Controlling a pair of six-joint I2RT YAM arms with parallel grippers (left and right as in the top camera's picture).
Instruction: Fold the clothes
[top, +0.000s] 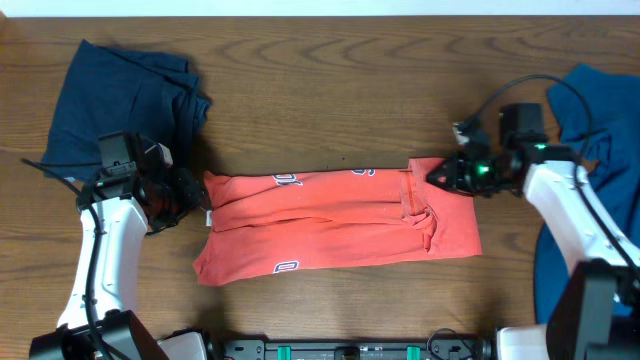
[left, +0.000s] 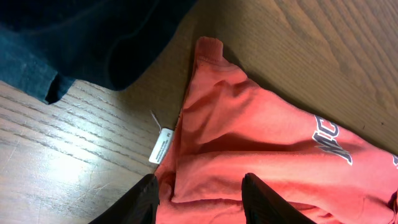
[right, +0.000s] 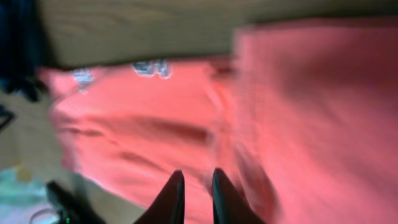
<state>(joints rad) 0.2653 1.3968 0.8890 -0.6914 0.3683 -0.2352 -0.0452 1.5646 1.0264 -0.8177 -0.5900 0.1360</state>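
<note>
The shirt was coral red with white-and-navy lettering, the other clothes navy, the counter brown wood-grained.

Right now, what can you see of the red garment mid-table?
The red garment lies flat on the wood table, folded into a long, wrinkled band of soft coral knit. Dark, white-edged lettering shows along its far edge and near its front left corner. A white tag hangs at its left end. The left gripper hovers near that end, open. The right gripper sits at the far right corner, grip unclear.
</note>
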